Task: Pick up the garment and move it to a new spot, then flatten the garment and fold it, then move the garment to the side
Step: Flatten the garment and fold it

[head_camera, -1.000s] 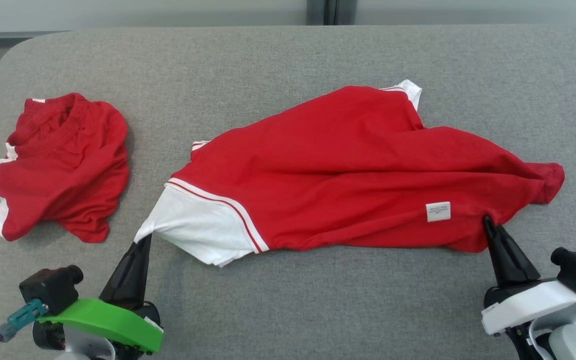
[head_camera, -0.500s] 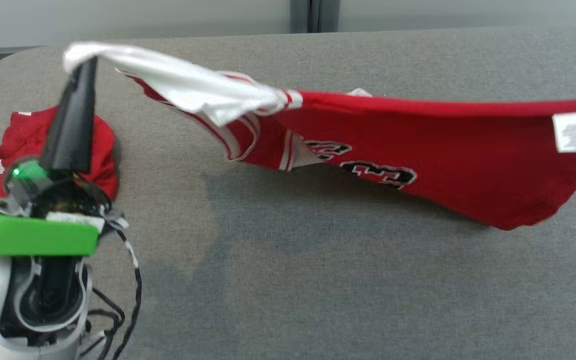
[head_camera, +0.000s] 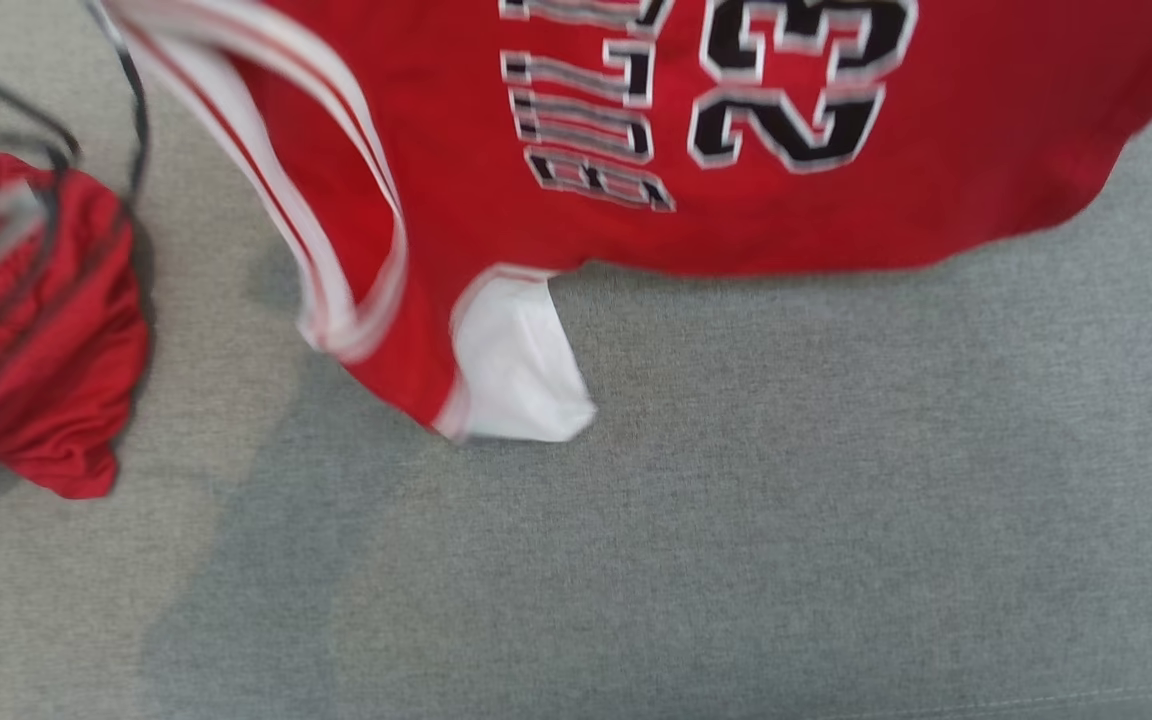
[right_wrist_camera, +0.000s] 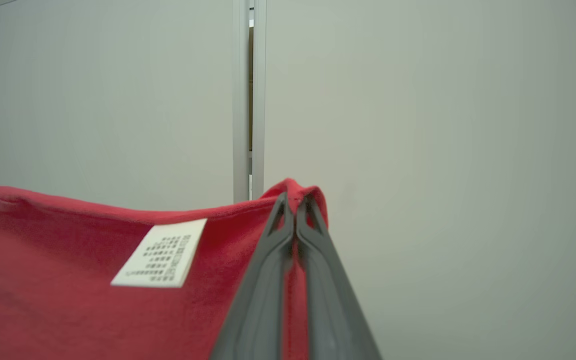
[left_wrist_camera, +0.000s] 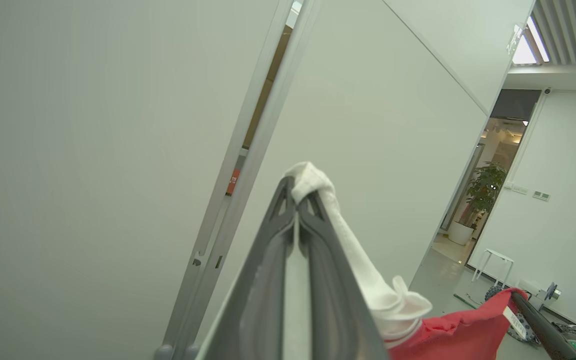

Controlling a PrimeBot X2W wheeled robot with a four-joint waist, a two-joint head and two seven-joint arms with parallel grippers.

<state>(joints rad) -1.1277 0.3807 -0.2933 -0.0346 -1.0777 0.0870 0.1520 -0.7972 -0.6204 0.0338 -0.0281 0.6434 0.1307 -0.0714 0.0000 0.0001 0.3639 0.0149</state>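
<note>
Shirt point(head_camera: 556, 235), red soft knit, white sleeves, hangs over grey felt tabletop point(head_camera: 736, 550). Left gripper point(left_wrist_camera: 296, 197) pinches white sleeve, right gripper point(right_wrist_camera: 295, 205) red hem; lifted higher than before.

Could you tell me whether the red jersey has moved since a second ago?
Yes, upward: it lay flat on the grey table; now the red jersey hangs above it, pinched by the left claw and right claw.

Flat-lying garment point(head_camera: 756, 130) lifted off grey surface point(head_camera: 736, 560), hung across top of frame, black lettering showed. From lower corners, left gripper point(left_wrist_camera: 296, 200) and right gripper point(right_wrist_camera: 295, 202) climbed high, clamped on cloth. Camera shifted too.
</note>
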